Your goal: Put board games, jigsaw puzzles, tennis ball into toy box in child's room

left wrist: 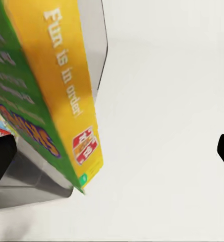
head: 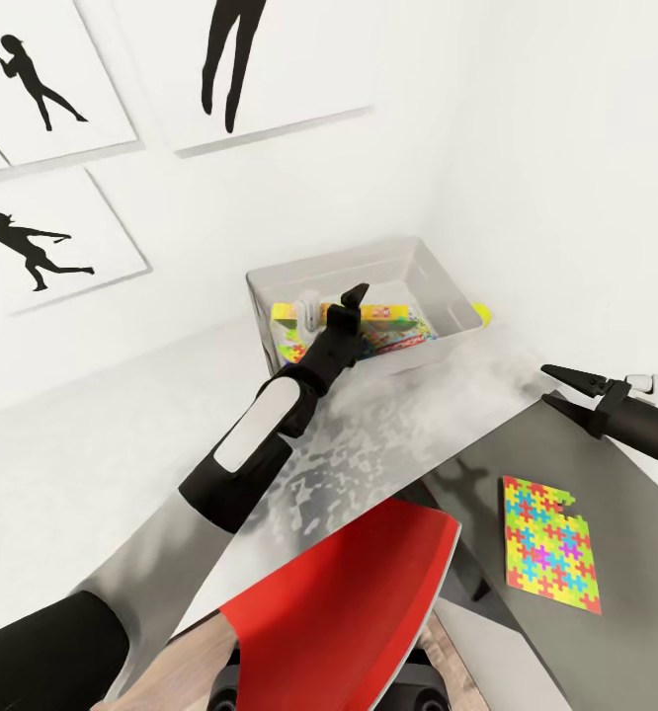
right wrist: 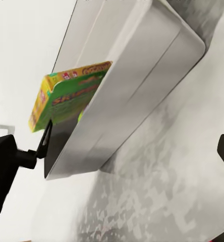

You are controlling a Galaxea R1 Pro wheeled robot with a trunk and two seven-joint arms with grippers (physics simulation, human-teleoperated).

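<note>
Readable print stands on one thing: the yellow and green board game (left wrist: 66,101) close beside the left hand (left wrist: 112,151), seen from the left wrist. Down its yellow side panel run white letters reading "Fun is in order!", and below them sits a small red and white logo whose characters are too blurred to make out (perhaps a brand mark). On the box's green face are big red and purple letters, cut off and smeared, so no word can be read there. From the right wrist the same board game (right wrist: 66,96) shows red print on yellow and green, too small to read.
</note>
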